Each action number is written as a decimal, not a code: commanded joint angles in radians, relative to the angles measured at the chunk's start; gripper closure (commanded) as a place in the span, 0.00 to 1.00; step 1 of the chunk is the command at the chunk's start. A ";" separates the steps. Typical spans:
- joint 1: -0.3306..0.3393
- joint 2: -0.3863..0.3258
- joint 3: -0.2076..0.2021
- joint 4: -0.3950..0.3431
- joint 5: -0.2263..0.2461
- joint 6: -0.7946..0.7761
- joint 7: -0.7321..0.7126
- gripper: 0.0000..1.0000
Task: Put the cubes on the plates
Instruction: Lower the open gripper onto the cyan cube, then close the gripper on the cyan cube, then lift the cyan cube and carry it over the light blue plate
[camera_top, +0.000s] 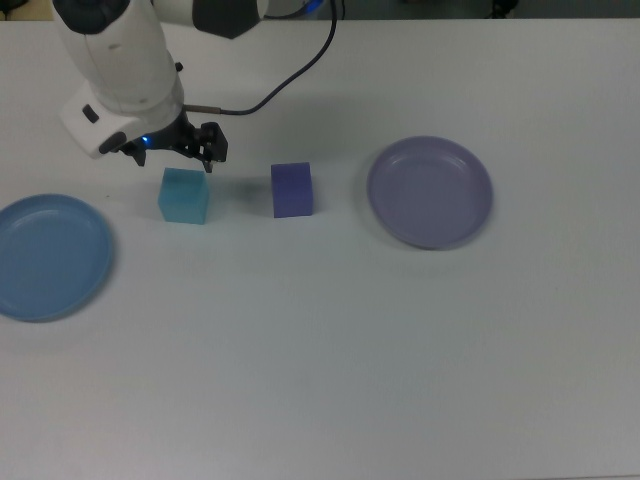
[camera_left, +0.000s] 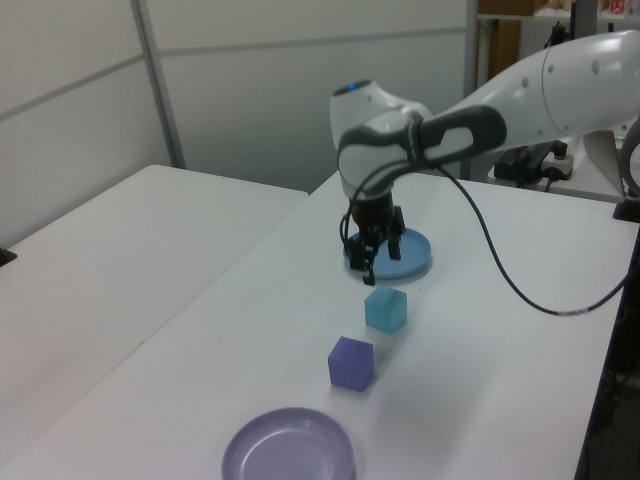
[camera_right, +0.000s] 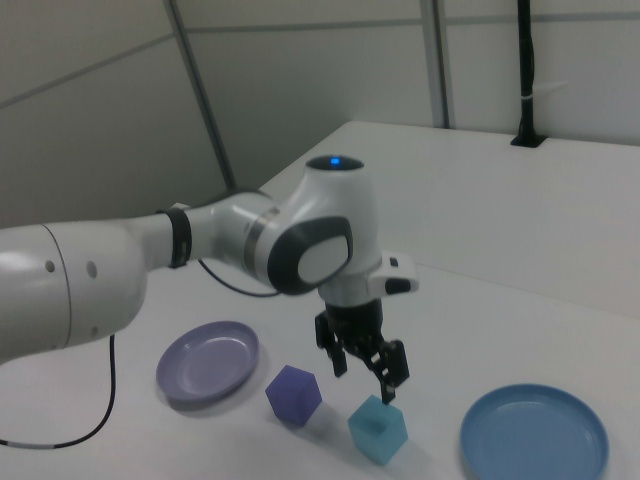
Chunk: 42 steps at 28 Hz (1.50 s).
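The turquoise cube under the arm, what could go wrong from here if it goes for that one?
1. The gripper hangs open just above the turquoise cube, apparently nearer its far edge in the top view; coming down off-centre, a finger could land on the cube's top or tip it.
2. The indigo cube sits close on the top view's right, so a nudged turquoise cube could slide toward it.
3. The blue plate is partly cut off at the top view's left edge, so placing there may be harder to check.

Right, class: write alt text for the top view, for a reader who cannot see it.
A white robot arm's open pincer hovers just behind a cyan cube on a white table. An indigo cube sits beside it, between a blue plate and a lavender plate.
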 joint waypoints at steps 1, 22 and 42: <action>0.026 -0.030 -0.003 -0.147 -0.056 0.148 0.011 0.00; 0.018 0.019 -0.004 -0.187 -0.111 0.255 0.059 0.52; -0.176 0.131 -0.029 0.146 -0.061 0.257 0.077 0.50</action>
